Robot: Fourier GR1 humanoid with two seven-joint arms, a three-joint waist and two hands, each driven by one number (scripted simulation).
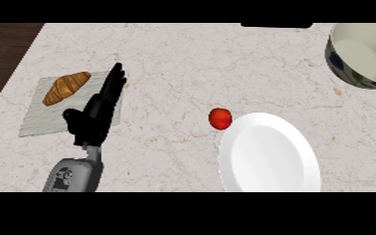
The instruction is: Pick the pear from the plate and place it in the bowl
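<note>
A white plate lies at the lower right of the counter with nothing on it. A small red round fruit sits on the counter just off the plate's upper left rim. The grey bowl is cut off by the right edge at the far right. My left hand rests open at the left, fingers straight and pointing away, well left of the fruit. My right hand does not show.
A croissant lies on a pale napkin at the left, clear of my left hand's fingers. A dark object sits at the counter's far edge. Dark wood floor shows past the left edge.
</note>
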